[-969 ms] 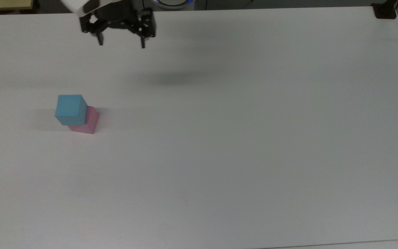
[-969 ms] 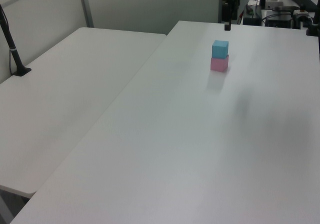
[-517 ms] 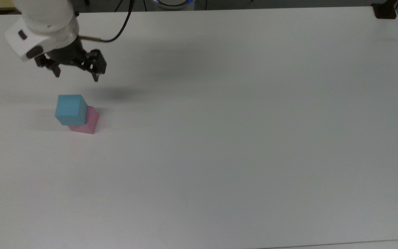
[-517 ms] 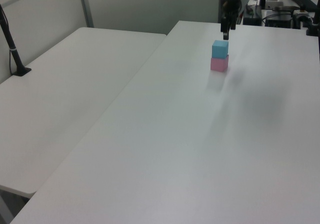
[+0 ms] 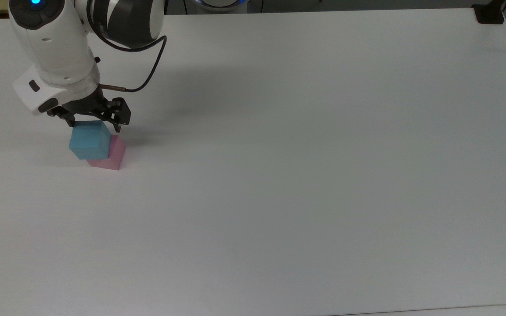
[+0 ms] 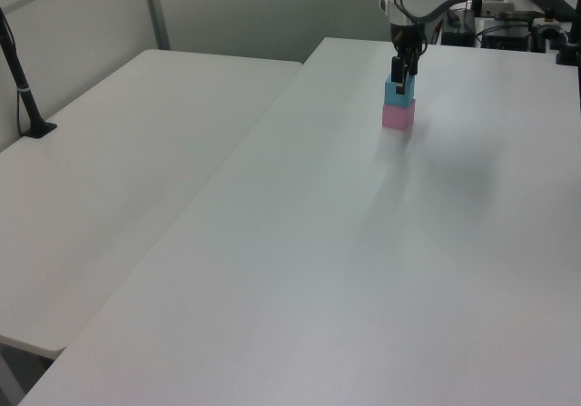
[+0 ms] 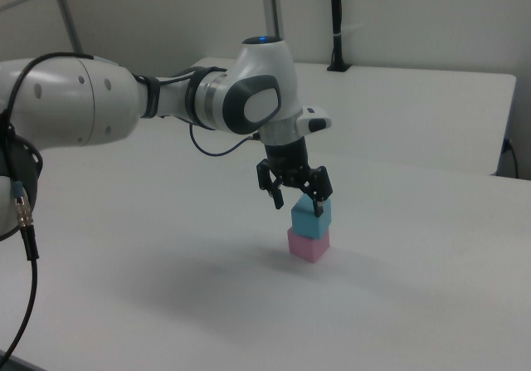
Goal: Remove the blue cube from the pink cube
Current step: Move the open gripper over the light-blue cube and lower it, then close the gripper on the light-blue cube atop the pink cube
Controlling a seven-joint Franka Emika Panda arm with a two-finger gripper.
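Top view. The blue cube [image 5: 89,139] sits stacked on the pink cube [image 5: 113,154], the pair standing toward nine o'clock on the white table [image 5: 305,166]. The pink cube shows at the blue cube's four o'clock, its greater part covered by the blue one. The gripper [image 5: 94,125] is at the blue cube's twelve o'clock edge, fingers spread wide: one fingertip lies near the cube's eleven o'clock corner and the other near its two o'clock corner. Contact between fingers and cube cannot be confirmed. The white arm [image 5: 55,48] runs up toward twelve o'clock, with a black cable looping beside it.

Left view. The stack stands toward one o'clock on the table [image 6: 363,270], with the blue cube [image 6: 399,90] directly over the pink cube [image 6: 398,114] and the edges closely aligned. The gripper [image 6: 400,72] comes down from twelve o'clock onto the blue cube, and a dark finger overlaps the cube's upper face. A second white table [image 6: 118,179] lies at nine o'clock.

Right view. The stack is near the centre of the table [image 7: 166,288], the blue cube [image 7: 312,216] on top of the pink cube [image 7: 307,243]. The gripper [image 7: 298,200] hangs at the blue cube's eleven o'clock, its fingers parted and holding nothing, with one fingertip level with the cube's top edge and the other out at nine o'clock. The arm [image 7: 124,105] extends off toward nine o'clock.
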